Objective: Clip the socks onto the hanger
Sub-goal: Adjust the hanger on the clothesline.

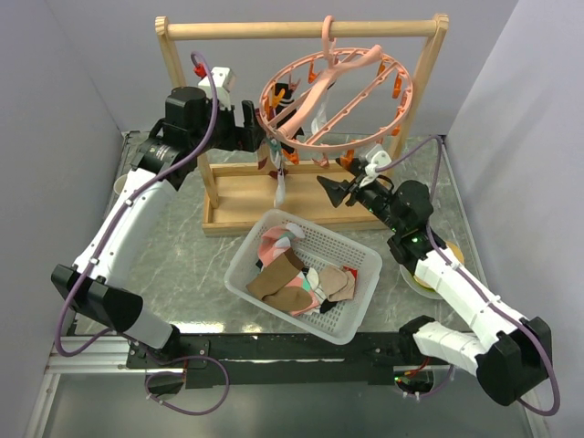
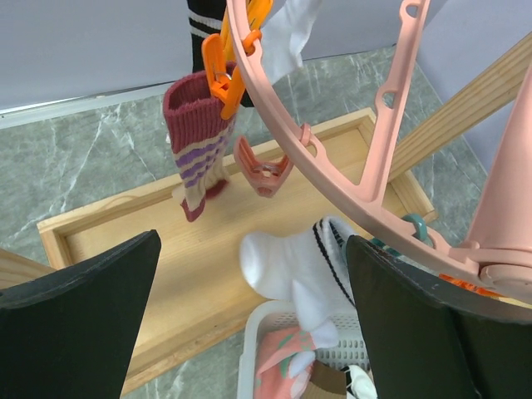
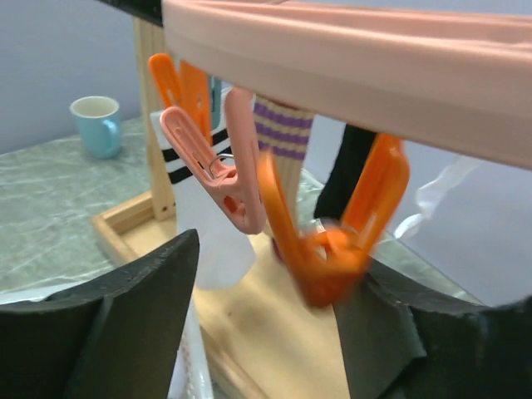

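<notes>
Inside basket (image 1: pixel 363 310): loose socks (image 1: pixel 290 279). Left hand (image 1: pixel 258 135) wide open, empty; right hand (image 1: pixel 339 190) parted.

grey marbled table (image 1: pixel 192 265) under a wooden rack base (image 1: pixel 239 203), a white mesh basket (image 1: pixel 363 306), a blue mug (image 3: pixel 98 125)

Salmon-pink ring hanger (image 1: pixel 315 91), tilted, hooked over the wooden rail (image 1: pixel 274 30). Maroon striped sock (image 2: pixel 199 141) gripped by an orange clip (image 2: pixel 223 71); white black-striped sock (image 2: pixel 303 266) hangs lower, apparently clipped. Remaining socks (image 1: pixel 297 274) heaped in the white basket (image 1: pixel 239 266).
</notes>
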Motion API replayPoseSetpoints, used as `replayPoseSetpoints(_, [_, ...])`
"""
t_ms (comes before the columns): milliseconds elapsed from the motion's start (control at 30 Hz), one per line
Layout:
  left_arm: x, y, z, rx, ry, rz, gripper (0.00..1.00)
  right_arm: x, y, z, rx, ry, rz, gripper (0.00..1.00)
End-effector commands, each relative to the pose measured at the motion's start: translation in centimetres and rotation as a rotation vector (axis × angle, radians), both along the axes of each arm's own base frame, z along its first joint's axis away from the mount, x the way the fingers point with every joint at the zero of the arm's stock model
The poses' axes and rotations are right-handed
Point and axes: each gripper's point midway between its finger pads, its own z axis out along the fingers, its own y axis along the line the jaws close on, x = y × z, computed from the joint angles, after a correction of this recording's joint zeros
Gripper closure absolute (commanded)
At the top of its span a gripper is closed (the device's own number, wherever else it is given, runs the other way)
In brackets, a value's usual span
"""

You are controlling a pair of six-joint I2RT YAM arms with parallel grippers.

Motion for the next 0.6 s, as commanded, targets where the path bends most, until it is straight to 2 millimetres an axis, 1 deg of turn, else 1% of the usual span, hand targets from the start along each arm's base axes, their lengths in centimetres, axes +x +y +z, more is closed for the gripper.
replayPoseSetpoints(0, [-1.3, 0.5, 2.3, -0.035, -0.043, -0.006, 0.01, -0.9, 0.5, 4.7, 0.084, -0.099, 0.057, 0.33])
replayPoseSetpoints(67, [-1.2, 0.5, 2.4, -0.039, -0.044, -0.006, 0.01, -1.1, 0.4, 4.9, 0.101, -0.09, 0.058, 0.34])
replayPoseSetpoints(133, [-1.2, 0.6, 2.5, -0.04, -0.047, -0.004, 0.01, -1.3, 0.2, 4.5, 0.104, -0.087, 0.051, 0.26])
replayPoseSetpoints(167, [-1.2, 0.5, 2.6, -0.042, -0.048, -0.005, 0.01, -1.4, 0.0, 4.7, 0.127, -0.096, 0.04, 0.24])
replayPoseSetpoints(233, [-1.1, 0.5, 2.6, -0.044, -0.047, -0.005, 0.01, -1.4, -0.2, 4.4, 0.143, -0.091, 0.027, 0.21])
replayPoseSetpoints(333, [-1.0, 0.5, 2.7, -0.048, -0.046, -0.002, 0.01, -1.2, -0.2, 4.4, 0.164, -0.096, 0.023, 0.21])
replayPoseSetpoints(433, [-0.9, 0.5, 2.8, -0.051, -0.049, -0.002, 0.01, -1.0, -0.7, 5.2, 0.192, -0.124, -0.003, 0.21])
replayPoseSetpoints(500, [-1.0, 0.7, 3.0, -0.052, -0.052, 0.001, 0.01, -1.0, -0.6, 6.1, 0.203, -0.14, 0.003, 0.22])
replayPoseSetpoints(567, [-1.0, 0.6, 2.9, -0.051, -0.05, 0.001, 0.01, -1.0, -0.3, 6.4, 0.208, -0.141, 0.019, 0.25])
